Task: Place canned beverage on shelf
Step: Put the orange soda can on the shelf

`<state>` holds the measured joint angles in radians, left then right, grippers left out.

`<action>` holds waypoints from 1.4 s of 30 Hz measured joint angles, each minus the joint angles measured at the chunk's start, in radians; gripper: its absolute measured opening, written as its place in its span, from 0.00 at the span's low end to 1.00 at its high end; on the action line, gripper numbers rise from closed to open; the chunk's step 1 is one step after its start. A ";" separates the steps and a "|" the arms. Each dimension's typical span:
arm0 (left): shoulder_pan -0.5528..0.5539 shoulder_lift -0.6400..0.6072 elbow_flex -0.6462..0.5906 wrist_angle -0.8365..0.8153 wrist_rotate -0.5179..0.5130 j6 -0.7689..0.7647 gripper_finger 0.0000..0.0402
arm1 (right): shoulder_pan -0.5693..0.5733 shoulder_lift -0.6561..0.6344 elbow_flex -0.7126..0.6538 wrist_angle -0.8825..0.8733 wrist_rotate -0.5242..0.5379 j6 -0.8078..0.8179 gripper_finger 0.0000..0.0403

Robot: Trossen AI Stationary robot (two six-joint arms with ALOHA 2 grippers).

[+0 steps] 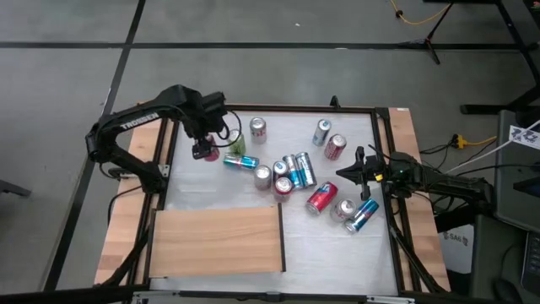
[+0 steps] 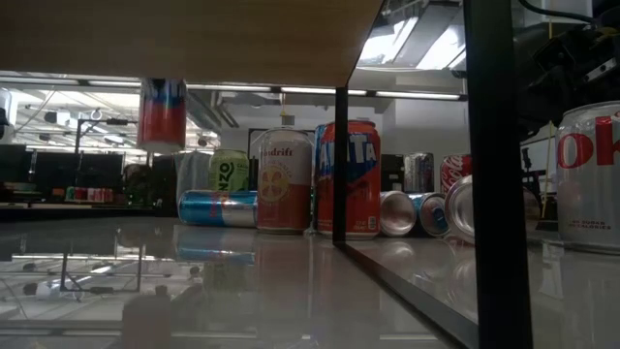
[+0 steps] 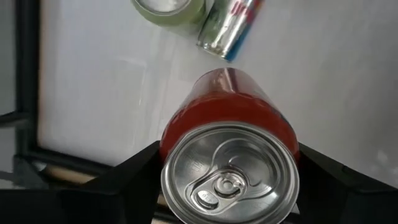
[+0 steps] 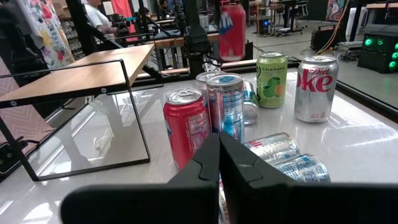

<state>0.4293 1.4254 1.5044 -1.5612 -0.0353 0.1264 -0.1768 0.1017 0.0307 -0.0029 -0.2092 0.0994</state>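
While red can hangs lifted, notes by size. Desk: white, carries everything. Shelf: raised wood panel on dark frame at near left, top bare, ready for delivery. Can cluster: loose at desk centre, some upright, some tipped. Left hand: far left, above desk, clamped around red can, lid toward wrist camera, body pointing down; likely lifted to clear neighbours. Right hand: right edge, pinched shut, empty, parked clear.

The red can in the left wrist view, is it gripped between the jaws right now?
Yes, the red can sits upright between the left gripper's two dark jaws, which press against both of its sides above the white table.
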 joint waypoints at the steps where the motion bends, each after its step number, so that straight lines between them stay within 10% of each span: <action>1: -0.017 0.000 0.043 -0.020 0.000 -0.022 0.69 | 0.000 0.000 0.000 0.000 0.000 0.000 0.01; 13: -0.291 -0.020 0.336 -0.010 0.049 -0.339 0.69 | 0.000 0.000 0.000 0.000 0.000 0.000 0.01; 42: -1.118 0.008 0.341 -0.010 0.286 -1.533 0.69 | 0.000 0.000 0.000 0.000 0.000 0.000 0.01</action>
<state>-0.6890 1.4336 1.8450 -1.5707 0.2505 -1.4062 -0.1768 0.1017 0.0307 -0.0029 -0.2092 0.0994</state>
